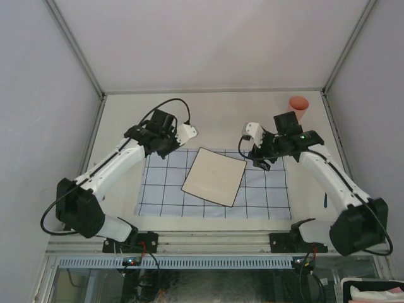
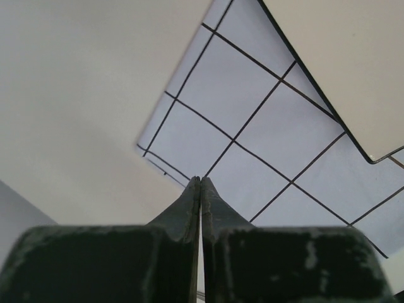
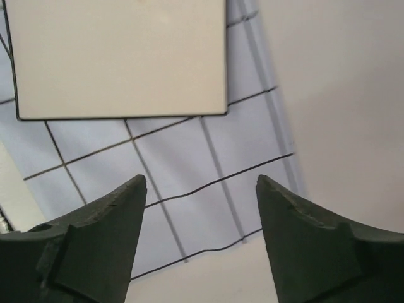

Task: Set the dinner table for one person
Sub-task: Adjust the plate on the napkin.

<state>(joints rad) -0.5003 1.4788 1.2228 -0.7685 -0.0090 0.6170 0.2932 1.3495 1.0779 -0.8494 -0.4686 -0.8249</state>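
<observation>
The off-white dinner table (image 1: 221,117) bears a light-blue grid cloth (image 1: 165,197). A square beige plate (image 1: 214,177) with a thin dark rim lies tilted on the cloth's middle. My left gripper (image 1: 165,150) is shut and empty above the cloth's far left corner; in the left wrist view its tips (image 2: 201,181) meet over the cloth (image 2: 240,95), with the plate (image 2: 341,57) to the upper right. My right gripper (image 1: 262,163) is open and empty above the cloth's far right corner; in the right wrist view (image 3: 201,182) the cloth (image 3: 183,164) and the plate (image 3: 120,57) lie below it.
A pink cup (image 1: 298,106) stands at the far right corner of the table. A thin blue object (image 1: 325,202) lies at the right edge beside the right arm. Grey rails and pale walls close in the table on three sides.
</observation>
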